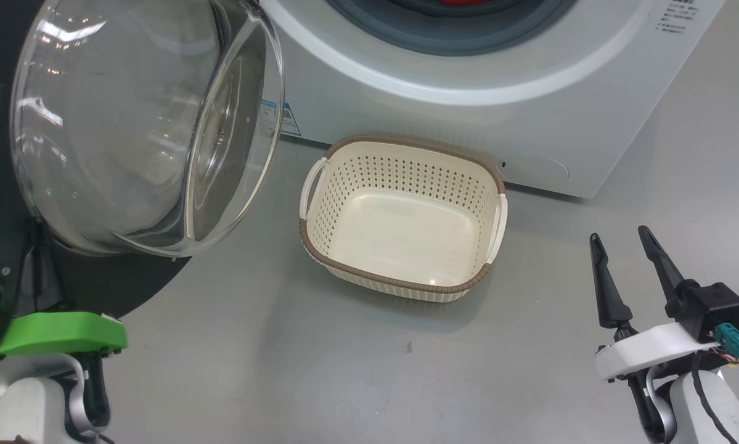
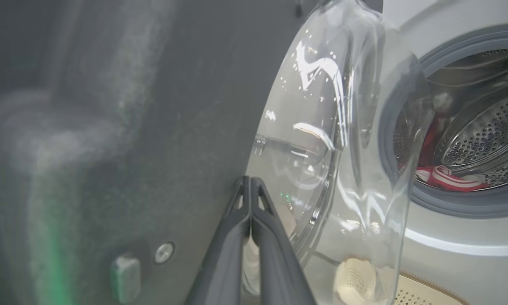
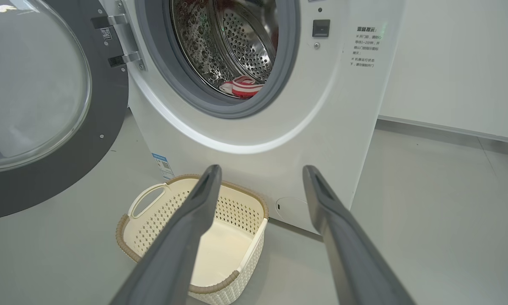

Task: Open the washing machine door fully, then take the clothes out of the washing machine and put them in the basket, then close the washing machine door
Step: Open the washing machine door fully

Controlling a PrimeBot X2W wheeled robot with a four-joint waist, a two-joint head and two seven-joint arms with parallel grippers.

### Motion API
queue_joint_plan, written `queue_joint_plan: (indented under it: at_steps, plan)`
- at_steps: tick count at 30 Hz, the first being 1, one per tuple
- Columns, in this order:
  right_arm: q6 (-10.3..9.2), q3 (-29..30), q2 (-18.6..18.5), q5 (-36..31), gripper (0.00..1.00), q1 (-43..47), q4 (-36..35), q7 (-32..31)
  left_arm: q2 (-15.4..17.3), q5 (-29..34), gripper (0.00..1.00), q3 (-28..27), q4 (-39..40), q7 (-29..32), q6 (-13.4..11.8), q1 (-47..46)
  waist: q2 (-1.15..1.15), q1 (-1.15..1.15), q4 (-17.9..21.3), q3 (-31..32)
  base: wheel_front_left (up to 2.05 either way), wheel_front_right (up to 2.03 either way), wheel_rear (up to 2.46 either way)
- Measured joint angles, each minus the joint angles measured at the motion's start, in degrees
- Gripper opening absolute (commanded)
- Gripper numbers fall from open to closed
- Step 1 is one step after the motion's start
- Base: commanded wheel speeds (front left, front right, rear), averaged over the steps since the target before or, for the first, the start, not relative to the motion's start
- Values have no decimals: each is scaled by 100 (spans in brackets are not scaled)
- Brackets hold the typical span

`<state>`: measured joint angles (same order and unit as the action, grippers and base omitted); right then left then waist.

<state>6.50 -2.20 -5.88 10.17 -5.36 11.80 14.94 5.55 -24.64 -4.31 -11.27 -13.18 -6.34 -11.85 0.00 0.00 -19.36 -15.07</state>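
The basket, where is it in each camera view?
Head view: basket at centre.
Left wrist view: basket in the bottom right corner.
Right wrist view: basket lower left of centre.
Shared landmark: the washing machine door, left of it in each.

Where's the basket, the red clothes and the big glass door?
basket (image 1: 406, 176), head view, on its far holey wall.
clothes (image 3: 243, 87), right wrist view, on the red-and-white striped fold.
washing machine door (image 1: 129, 123), head view, on its glass bowl.
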Motion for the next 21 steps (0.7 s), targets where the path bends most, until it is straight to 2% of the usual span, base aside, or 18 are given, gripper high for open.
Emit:
queue_joint_plan:
  at_steps: [8, 21]
  plan:
    - [1, -13, -7, -16, 100, -81, -11, 0, 21, -108, 0, -471, -285, -8, 0, -164, 0, 0, 15, -131, 0, 0, 0]
    - [18, 13, -67, -24, 100, -125, -7, 0, 152, -210, 0, -833, -834, -58, -1, -516, 0, 0, 56, -200, 0, 0, 0]
